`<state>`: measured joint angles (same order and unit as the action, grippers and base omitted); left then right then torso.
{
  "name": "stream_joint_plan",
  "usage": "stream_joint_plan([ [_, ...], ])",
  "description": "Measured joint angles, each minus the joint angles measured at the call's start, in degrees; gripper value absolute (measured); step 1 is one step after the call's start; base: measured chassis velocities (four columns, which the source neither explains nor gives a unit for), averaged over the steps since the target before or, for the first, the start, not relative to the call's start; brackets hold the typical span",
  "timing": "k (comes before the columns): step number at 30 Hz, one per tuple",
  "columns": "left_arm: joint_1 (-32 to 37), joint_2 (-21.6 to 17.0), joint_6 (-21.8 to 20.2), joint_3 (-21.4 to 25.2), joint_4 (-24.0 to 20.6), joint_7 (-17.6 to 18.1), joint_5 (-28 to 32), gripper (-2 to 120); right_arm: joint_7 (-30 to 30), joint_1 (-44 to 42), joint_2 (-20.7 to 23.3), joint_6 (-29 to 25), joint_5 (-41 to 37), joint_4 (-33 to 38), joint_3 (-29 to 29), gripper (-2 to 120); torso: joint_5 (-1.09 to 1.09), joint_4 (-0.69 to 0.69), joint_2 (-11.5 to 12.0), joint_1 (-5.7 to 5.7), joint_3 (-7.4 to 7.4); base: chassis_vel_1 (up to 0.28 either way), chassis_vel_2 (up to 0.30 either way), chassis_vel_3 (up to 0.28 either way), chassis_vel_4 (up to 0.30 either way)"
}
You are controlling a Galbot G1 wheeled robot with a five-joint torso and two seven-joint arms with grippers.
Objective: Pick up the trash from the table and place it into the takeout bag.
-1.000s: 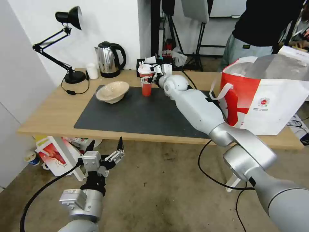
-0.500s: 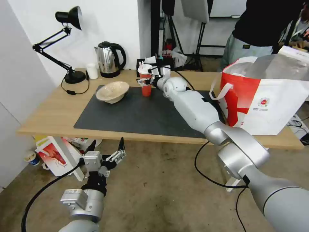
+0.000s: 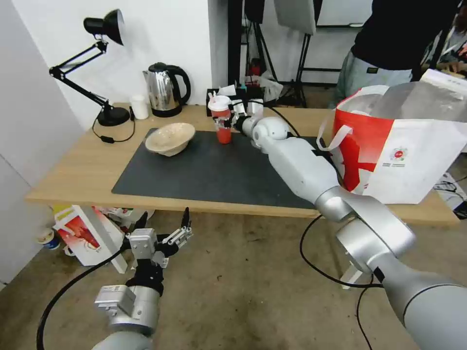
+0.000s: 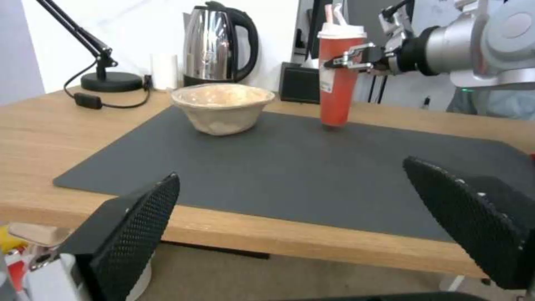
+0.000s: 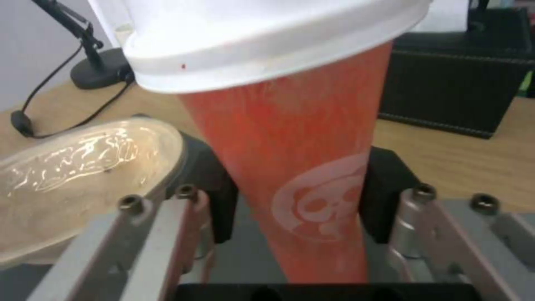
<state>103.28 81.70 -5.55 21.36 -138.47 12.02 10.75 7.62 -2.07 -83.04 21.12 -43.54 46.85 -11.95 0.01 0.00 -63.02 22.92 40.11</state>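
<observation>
Cup: tall red paper drink cup with white lid [image 3: 222,121], upper centre, on our dark grey mat.
Grip: right gripper [image 5: 298,192] pinching cup [image 5: 295,167]; we lift straight.
Left gripper [image 3: 163,231]: spread, low.

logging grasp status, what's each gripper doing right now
Left gripper: open, empty, parked in front of the table edge.
Right gripper: shut on the red drink cup.

Red lidded cup [image 3: 222,121] upright on mat; beige bowl [image 3: 170,138] left; takeout bag [image 3: 399,146] right.
</observation>
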Motion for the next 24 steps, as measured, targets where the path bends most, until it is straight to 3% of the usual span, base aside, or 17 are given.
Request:
stream_joint_plan([
  [3,0.0,0.1,0.0,0.1,-0.2,0.0,-0.1,100,-1.5,-0.8,2.8,0.5,-1.9,5.5,0.0,26,0.0,0.0,0.0,0.0,0.0,0.0,0.0,0.0,0.0],
  [7,0.0,0.6,0.0,0.3,-0.6,0.0,-0.1,100,-3.5,-2.6,5.5,2.1,-3.8,12.2,0.8,19,0.01,0.01,0.0,0.0,0.0,0.0,0.0,0.0,0.0],
  [11,0.3,0.8,0.2,0.7,-0.8,0.1,-0.2,100,-6.4,-5.4,11.7,3.5,-8.1,23.5,1.3,9,0.01,-0.03,0.0,0.0,0.0,0.0,0.0,0.0,0.0],
  [12,0.3,0.8,0.2,0.7,-0.8,0.1,-0.2,100,-6.4,-5.4,11.7,3.5,-8.1,23.5,1.3,9,0.01,-0.03,0.0,0.0,0.0,0.0,0.0,0.0,0.0],
  [15,0.5,0.9,1.3,1.8,-0.9,0.1,-0.2,100,-8.6,-7.3,17.8,4.6,-10.7,34.3,3.1,7,0.0,0.01,0.0,0.0,-0.01,0.0,0.0,0.0,0.0],
  [17,0.6,1.0,1.3,2.0,-0.9,0.1,-0.2,100,-9.2,-8.0,19.5,5.0,-11.5,36.8,4.3,7,-0.01,0.02,0.0,0.0,-0.01,0.0,0.0,0.0,0.0],
  [19,0.8,1.0,1.3,2.0,-1.0,0.1,-0.2,100,-11.5,-9.6,24.0,6.1,-14.5,42.3,7.1,7,0.01,-0.02,0.0,0.0,-0.01,0.0,0.0,0.0,0.0],
  [20,0.8,1.0,1.3,2.0,-1.0,0.1,-0.2,100,-11.5,-9.6,24.0,6.1,-14.5,42.3,7.1,7,0.01,-0.02,0.0,0.0,-0.01,0.0,0.0,0.0,0.0],
  [24,1.0,0.7,1.3,1.9,-1.2,0.0,-0.2,100,-13.7,-11.8,33.3,6.7,-19.5,51.0,11.9,7,0.01,-0.01,0.0,0.0,-0.01,0.0,0.0,0.0,0.0],
])
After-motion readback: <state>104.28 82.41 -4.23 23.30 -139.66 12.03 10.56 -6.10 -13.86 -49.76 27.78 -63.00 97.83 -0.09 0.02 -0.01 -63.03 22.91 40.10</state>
